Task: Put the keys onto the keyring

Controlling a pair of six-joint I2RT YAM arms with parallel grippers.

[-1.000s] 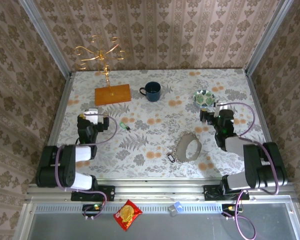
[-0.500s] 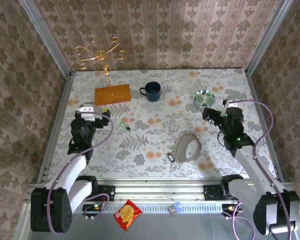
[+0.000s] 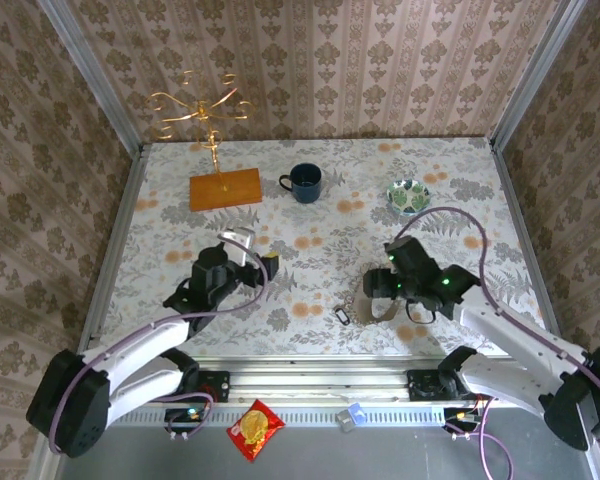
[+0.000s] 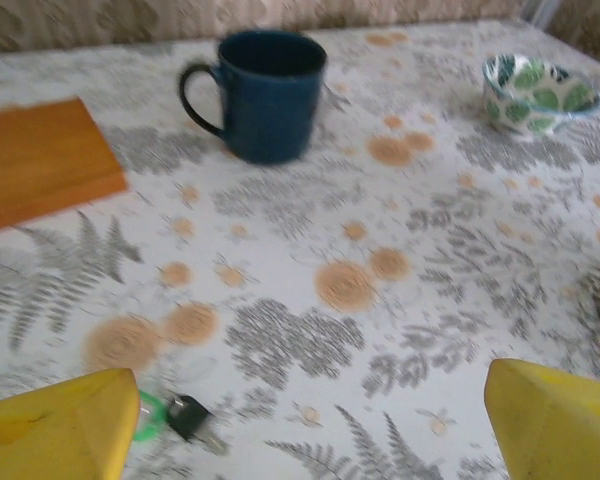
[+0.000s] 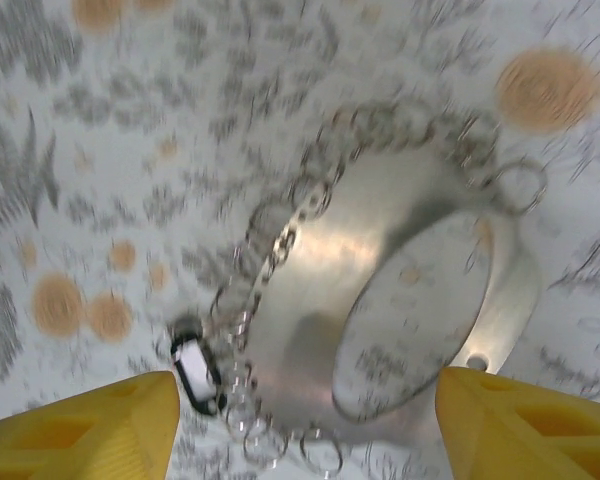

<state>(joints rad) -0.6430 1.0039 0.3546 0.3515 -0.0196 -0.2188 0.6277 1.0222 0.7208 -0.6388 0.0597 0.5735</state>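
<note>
The key [image 4: 152, 418] lies flat on the tablecloth, its green head just inside my left gripper's left fingertip [image 4: 60, 425], with a dark piece [image 4: 188, 415] beside it. My left gripper [image 4: 310, 430] [image 3: 260, 258] stands open over it, touching nothing. The keyring's grey strap loop [image 5: 380, 280] [image 3: 368, 310] lies flat, with a chain of small metal rings [image 5: 250, 420] and a black clasp [image 5: 195, 372] [image 3: 342, 315] along its left side. My right gripper [image 5: 305, 430] [image 3: 380, 284] hovers open above the loop, which sits between its fingers.
A dark blue mug [image 4: 270, 95] [image 3: 304, 182] stands at the back centre. A patterned bowl [image 4: 538, 92] [image 3: 407, 196] is at the back right. The gold wire stand on its wooden base [image 3: 224, 188] [image 4: 40, 170] is at the back left. A metal rail [image 3: 310, 370] runs along the near table edge.
Both arms have reached out from the table's sides towards the middle: the left gripper to the key, the right gripper over the strap loop. Both remain open.
</note>
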